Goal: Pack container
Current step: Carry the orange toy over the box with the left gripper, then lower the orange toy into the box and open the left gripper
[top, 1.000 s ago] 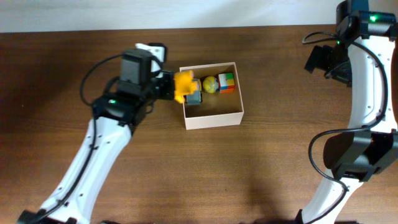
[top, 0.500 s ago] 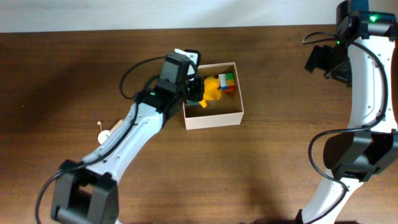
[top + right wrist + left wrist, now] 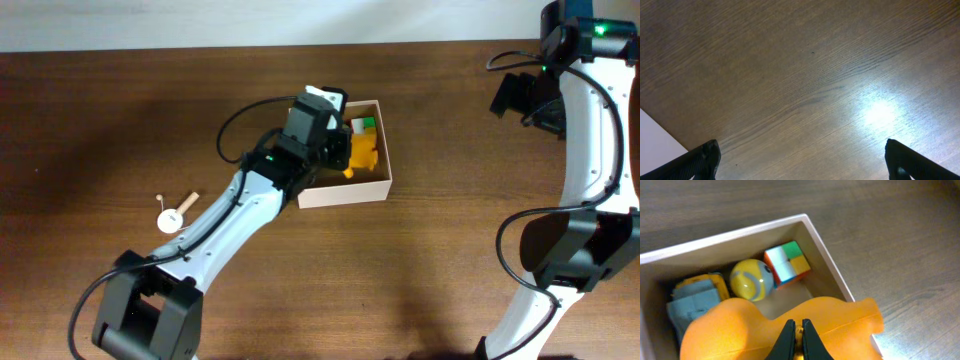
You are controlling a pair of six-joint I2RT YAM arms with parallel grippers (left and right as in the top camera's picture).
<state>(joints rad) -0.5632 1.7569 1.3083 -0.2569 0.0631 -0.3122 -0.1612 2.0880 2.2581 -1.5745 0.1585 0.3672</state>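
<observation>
Left pincer (image 3: 798,341) pinches one orange toy (image 3: 835,320) above container (image 3: 826,250) holding three toys (image 3: 751,280).

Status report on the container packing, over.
Left gripper shut on orange toy, over the container. Right gripper open, over the table. Box already holds puzzle cube, yellow ball, blue-and-yellow toy. Nothing blocking the drop.

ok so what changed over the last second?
The left arm swung right. It carried the orange toy from the container's left wall to over its right half, its fingers still shut on it. The container, the colored cube and yellow ball inside it, and the right arm stayed put.
</observation>
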